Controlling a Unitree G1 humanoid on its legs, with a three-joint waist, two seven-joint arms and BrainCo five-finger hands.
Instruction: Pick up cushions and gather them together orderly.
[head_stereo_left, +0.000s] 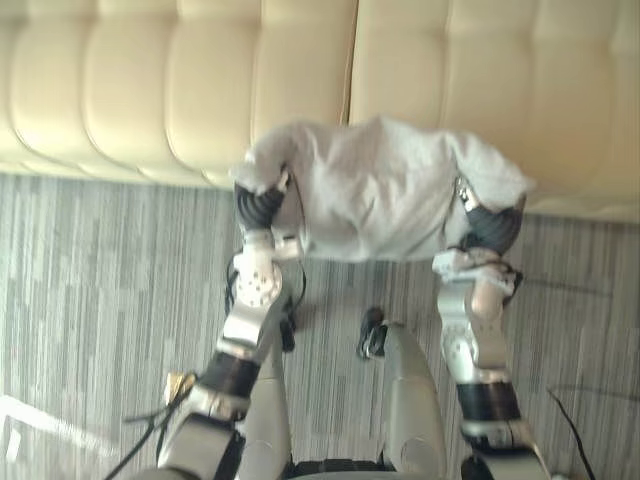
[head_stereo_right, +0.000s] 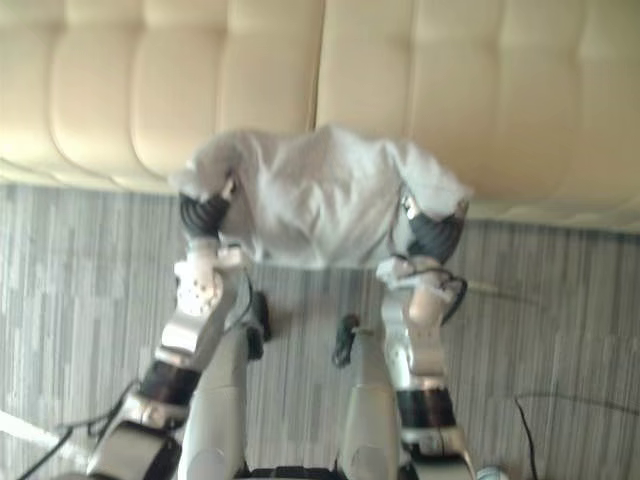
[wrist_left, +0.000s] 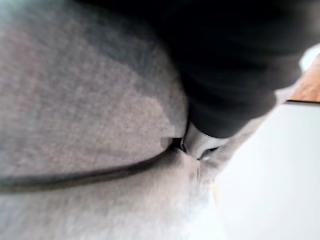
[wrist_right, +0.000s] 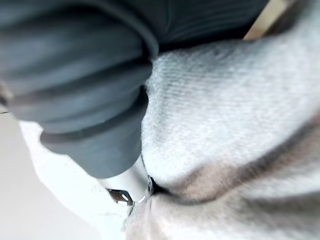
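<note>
Just before the sofa (head_stereo_left: 200, 90), the grey cushion (head_stereo_left: 375, 190) hangs between our left hand (head_stereo_left: 262, 205) and right hand (head_stereo_left: 492, 228), each sunk into one end; we cannot tell their grip. Uneven pressure could drop it short of the sofa.

Head views: scene being viewed from above, steeply downward, from middling range. Sofa (head_stereo_left: 180, 90) front edge being framed across top, carpet (head_stereo_left: 90, 290) being framed below.
Both eyes: same scene being shared, with cushion (head_stereo_left: 380, 190) and both arms. Everything being shown shifted toward view's left in right eye.
Left wrist view: being aimed along left hand (wrist_left: 235, 65) from very close, cushion fabric being seen right beside cover.
Right wrist view: being aimed likewise along right hand (wrist_right: 85, 90). Same cushion being shared with head views.
</note>
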